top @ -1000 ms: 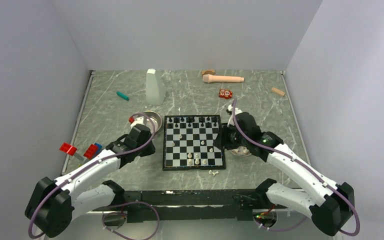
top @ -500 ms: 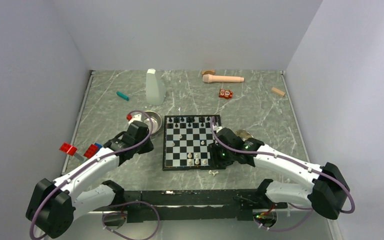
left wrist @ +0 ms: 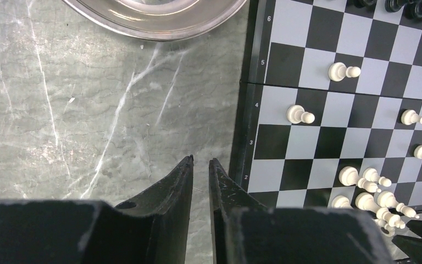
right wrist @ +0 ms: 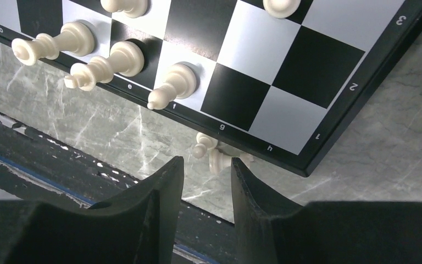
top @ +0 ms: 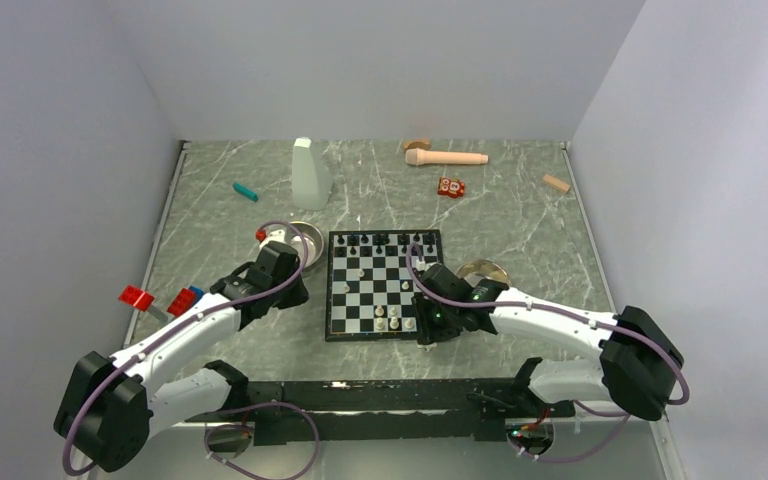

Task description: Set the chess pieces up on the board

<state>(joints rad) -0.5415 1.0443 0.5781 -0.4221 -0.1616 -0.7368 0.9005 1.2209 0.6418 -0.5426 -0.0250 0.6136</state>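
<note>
Left gripper (top: 298, 292) of mine hangs beside the board (top: 329, 300), and my right gripper (top: 428, 335) is at its near right corner; black pieces (top: 380, 240) line the far row. From my left wrist, fingers (left wrist: 181, 181) stand a sliver apart, empty, over the table (left wrist: 88, 121) beside the board's left edge. From my right wrist, the fingers are spread and empty, with fallen white pieces (right wrist: 214, 155) on the table just beyond them.

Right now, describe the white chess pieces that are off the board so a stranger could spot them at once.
Find the chessboard in the middle of the table. Just off its near edge, toward the right corner, a small cluster of white pieces lies in front of the right gripper. The other pieces stand on squares; these are on bare stone.
</note>
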